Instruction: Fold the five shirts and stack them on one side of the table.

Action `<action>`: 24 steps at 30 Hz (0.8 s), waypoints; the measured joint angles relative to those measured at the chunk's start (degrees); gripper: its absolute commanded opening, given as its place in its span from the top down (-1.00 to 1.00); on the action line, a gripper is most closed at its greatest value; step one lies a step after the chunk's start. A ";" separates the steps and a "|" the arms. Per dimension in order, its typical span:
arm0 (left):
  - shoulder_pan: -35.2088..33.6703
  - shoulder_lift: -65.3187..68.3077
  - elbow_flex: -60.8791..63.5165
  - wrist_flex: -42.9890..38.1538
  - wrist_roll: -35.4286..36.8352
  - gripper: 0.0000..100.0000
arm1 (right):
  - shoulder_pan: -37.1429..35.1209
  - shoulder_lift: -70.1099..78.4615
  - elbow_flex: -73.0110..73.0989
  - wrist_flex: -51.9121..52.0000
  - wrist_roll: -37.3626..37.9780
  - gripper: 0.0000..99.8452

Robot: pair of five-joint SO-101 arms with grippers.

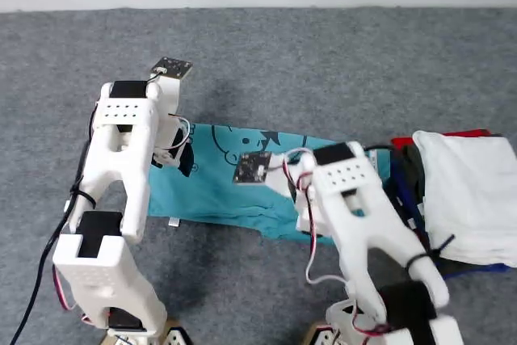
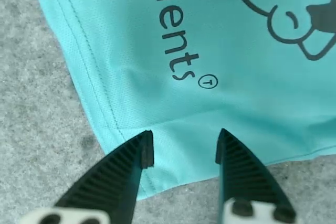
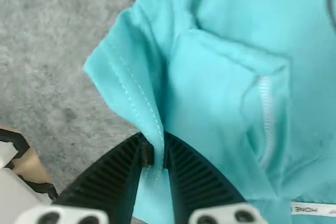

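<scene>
Grey felt covers the table (image 1: 323, 62). From above you see the teal shirt (image 1: 222, 187) spread mid-table, partly covered by both arms. A white folded shirt (image 1: 472, 191) tops a pile at the right edge, and the darker ones beneath are mostly hidden. Your left wrist view shows the left end effector (image 2: 184, 148) half open over the shirt's printed corner, by the stitched hem. Your right wrist view shows the right end effector (image 3: 155, 153) pinched tight on a bunched hem fold of the teal shirt.
</scene>
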 measured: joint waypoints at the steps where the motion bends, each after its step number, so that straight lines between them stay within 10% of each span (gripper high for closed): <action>1: 0.00 0.00 0.00 0.00 0.00 0.60 | 0.00 0.88 -1.32 0.53 0.00 0.98; 24: 0.00 0.00 3.08 -2.02 0.00 0.60 | 3.78 20.75 -23.38 1.67 2.29 0.97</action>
